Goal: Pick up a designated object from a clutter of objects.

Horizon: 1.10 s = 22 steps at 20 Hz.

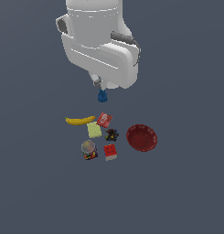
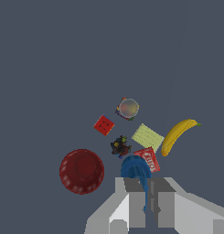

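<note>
The small bright-blue piece (image 1: 102,96) hangs under the white arm, held between my gripper (image 1: 101,90) fingers, well above the other items. In the wrist view the blue piece (image 2: 135,169) sits between the grey fingers (image 2: 137,201), and my gripper (image 2: 147,201) is shut on it. Below lie the yellow banana (image 1: 80,120), red packet (image 1: 104,119), pale yellow block (image 1: 94,130), dark lump (image 1: 112,135), silver-topped can (image 1: 88,149), red cube (image 1: 110,151) and red bowl (image 1: 141,137).
The clutter sits in a tight group on the dark grey floor (image 1: 186,192). The red bowl stands at the exterior view's right of the group, the banana at its left. The white arm body (image 1: 97,41) looms above.
</note>
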{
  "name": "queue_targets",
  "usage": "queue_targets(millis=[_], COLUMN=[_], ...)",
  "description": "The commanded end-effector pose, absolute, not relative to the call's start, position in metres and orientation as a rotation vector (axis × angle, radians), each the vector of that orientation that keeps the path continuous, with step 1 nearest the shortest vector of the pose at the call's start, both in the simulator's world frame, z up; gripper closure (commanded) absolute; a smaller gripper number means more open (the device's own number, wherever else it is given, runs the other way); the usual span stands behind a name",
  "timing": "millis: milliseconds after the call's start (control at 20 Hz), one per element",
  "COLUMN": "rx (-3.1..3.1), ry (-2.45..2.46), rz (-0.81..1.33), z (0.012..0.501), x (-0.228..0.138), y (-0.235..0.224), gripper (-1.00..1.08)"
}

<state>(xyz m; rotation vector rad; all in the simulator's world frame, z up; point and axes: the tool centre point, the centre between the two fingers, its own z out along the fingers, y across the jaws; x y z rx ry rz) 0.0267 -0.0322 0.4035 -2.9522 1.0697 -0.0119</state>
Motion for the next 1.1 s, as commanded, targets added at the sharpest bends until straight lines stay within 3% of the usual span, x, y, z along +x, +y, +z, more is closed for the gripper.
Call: queue_targets(millis=[0, 1050], rx=[-2.953, -2.954], ry=[1.070, 1.068], rz=[-0.006, -0.001], z=[0.418, 0.452], x=[0.028, 0.038], y=[-0.031, -0.030], gripper=[1.08, 1.08])
